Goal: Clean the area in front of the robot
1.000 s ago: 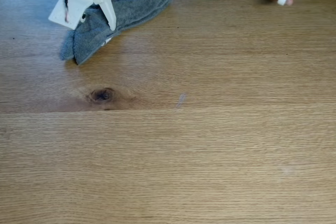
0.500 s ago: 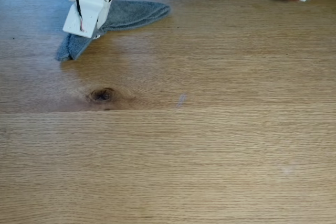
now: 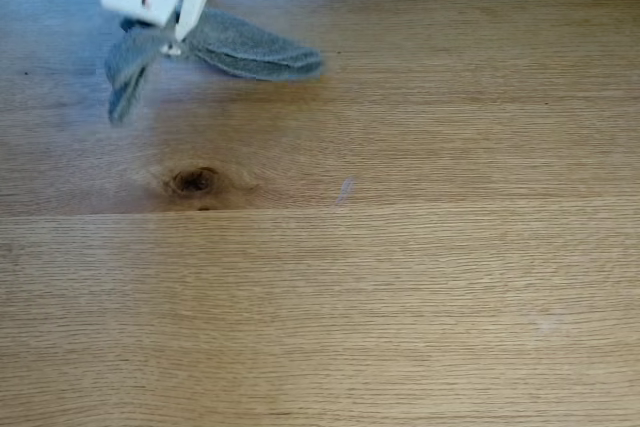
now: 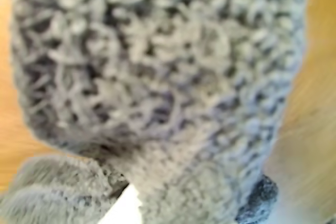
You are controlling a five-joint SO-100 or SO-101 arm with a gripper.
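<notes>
The pincer (image 3: 178, 35) pinches the grey cloth (image 3: 245, 47) at the counter's (image 3: 400, 277) far left. The loose folds sag, so a fast sweep could pull the cloth free.

Grey terry cloth (image 3: 240, 47) at upper left, its looped pile (image 4: 157, 77) filling wrist view
</notes>
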